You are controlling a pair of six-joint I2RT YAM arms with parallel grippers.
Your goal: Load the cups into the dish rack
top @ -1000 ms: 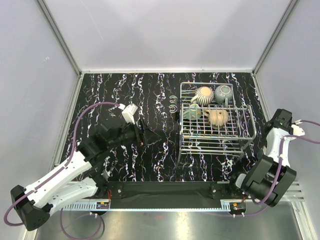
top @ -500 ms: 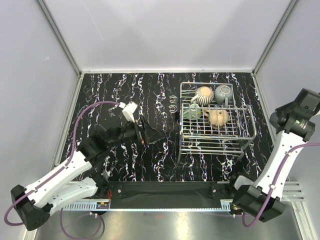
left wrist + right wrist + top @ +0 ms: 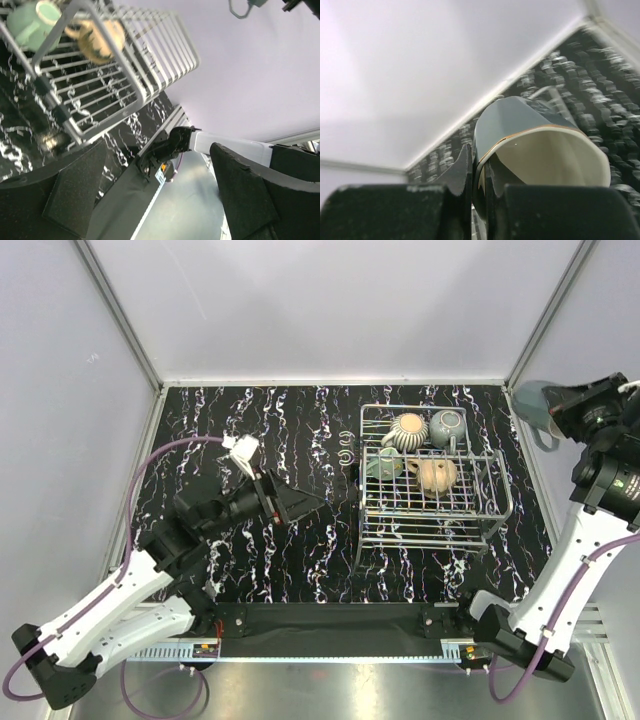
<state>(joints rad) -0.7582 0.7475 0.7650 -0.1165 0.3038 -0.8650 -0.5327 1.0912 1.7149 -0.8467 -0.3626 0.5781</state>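
Observation:
The silver wire dish rack (image 3: 494, 483) stands right of centre. In it lie a cream striped cup (image 3: 408, 429), a grey-green cup (image 3: 447, 426), a teal-green cup (image 3: 386, 464) and a tan cup (image 3: 436, 475). My right gripper (image 3: 562, 405) is raised high, beyond the rack's right side. It is shut on the wall of a dark teal cup (image 3: 530, 135), one finger inside and one outside. My left gripper (image 3: 300, 502) hovers open and empty left of the rack. Its wrist view shows the rack (image 3: 125, 75), the teal-green cup (image 3: 32, 20) and the tan cup (image 3: 97, 37).
The black marbled table (image 3: 300, 430) is closed in by pale walls at the back and on both sides. A metal rail with the arm bases (image 3: 330, 620) runs along the near edge. A small ring mark (image 3: 345, 454) lies left of the rack.
My right arm has swung up from low beside the rack, lifting the dark teal cup high. My left gripper's jaws have spread wider and the arm has shifted slightly.

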